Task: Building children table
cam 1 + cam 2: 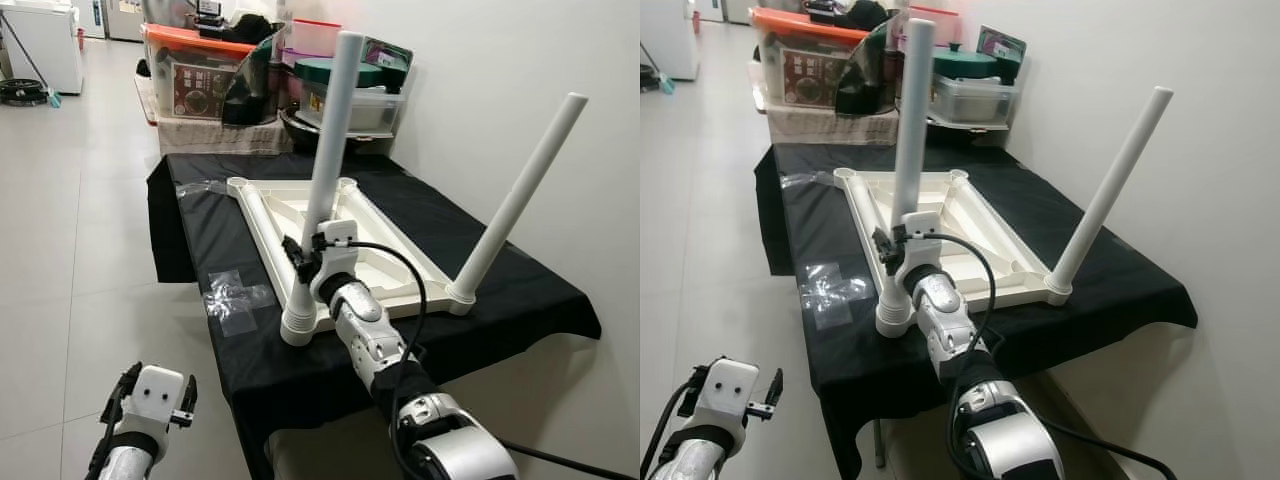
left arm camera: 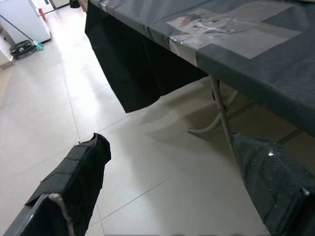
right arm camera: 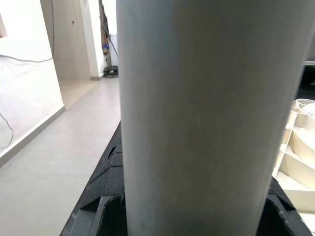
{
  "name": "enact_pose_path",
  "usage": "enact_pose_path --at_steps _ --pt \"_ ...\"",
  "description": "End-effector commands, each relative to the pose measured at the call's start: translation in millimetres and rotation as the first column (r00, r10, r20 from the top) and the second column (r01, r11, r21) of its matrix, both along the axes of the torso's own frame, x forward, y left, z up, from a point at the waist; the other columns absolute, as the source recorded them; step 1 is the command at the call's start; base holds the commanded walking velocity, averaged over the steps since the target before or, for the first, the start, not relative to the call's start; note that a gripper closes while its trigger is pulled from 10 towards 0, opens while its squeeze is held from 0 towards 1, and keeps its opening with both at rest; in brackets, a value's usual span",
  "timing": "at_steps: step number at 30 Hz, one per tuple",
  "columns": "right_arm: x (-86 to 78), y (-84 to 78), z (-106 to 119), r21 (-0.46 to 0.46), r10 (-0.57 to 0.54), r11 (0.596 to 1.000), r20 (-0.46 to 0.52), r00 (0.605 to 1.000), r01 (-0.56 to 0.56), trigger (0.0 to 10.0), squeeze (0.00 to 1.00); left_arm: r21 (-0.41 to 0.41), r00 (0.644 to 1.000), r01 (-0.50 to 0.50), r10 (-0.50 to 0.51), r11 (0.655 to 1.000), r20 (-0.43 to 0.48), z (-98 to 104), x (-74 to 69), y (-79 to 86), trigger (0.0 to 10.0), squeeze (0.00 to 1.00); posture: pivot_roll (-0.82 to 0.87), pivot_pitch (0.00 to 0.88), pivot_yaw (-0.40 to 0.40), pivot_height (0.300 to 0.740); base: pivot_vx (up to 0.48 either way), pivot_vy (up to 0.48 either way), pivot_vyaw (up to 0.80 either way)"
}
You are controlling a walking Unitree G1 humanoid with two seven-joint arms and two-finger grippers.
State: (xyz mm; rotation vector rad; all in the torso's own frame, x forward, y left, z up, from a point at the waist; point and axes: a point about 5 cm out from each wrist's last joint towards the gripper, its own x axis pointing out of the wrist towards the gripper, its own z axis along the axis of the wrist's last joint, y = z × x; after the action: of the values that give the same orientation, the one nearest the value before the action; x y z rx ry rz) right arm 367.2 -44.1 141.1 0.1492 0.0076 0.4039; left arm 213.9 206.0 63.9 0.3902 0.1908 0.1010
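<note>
Children's table (image 1: 340, 240), white plastic, lies upside down mid-frame on the black-draped tabletop (image 1: 480, 260), two legs up, right gripper (image 1: 305, 262) clamped on the near leg (image 1: 322, 180), left gripper (image 2: 172, 196) spread apart at lower left.

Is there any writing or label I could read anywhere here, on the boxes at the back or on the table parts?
No text can be read.
Box with orange lid: a printed dark label on its front, too blurred to read.
Clear box under the green lid: a small yellowish sticker, too small to read.
White tabletop and legs: no markings visible.
</note>
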Motion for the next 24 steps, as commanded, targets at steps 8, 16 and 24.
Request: enact_pose_path --at_steps 8,16,24 --pt "-23.1 -7.7 -58 -0.011 -0.077 0.997 -0.219 0.973 0.077 0.0 0.0 0.006 1.0 0.01 -0.01 1.0 -0.002 -2 -0.1 -1.4 10.0 0.0 0.13 0.0 -0.156 0.74 0.0 0.0 0.0" --pt "-28.9 -0.1 -56 -0.033 -0.103 0.995 -0.169 0.98 0.099 0.0 0.0 0.014 1.0 0.014 -0.014 1.0 -0.002 -1 1.2 0.5 10.0 0.0 0.13 0.0 -0.148 0.74 0.0 0.0 0.0" --pt "-32.4 5.4 -41 0.107 0.008 0.994 -0.066 0.998 -0.001 0.0 0.0 0.013 1.0 0.016 -0.016 1.0 -0.002 -2 2.1 0.0 10.0 0.0 0.12 0.0 -0.144 0.74 0.0 0.0 0.0"
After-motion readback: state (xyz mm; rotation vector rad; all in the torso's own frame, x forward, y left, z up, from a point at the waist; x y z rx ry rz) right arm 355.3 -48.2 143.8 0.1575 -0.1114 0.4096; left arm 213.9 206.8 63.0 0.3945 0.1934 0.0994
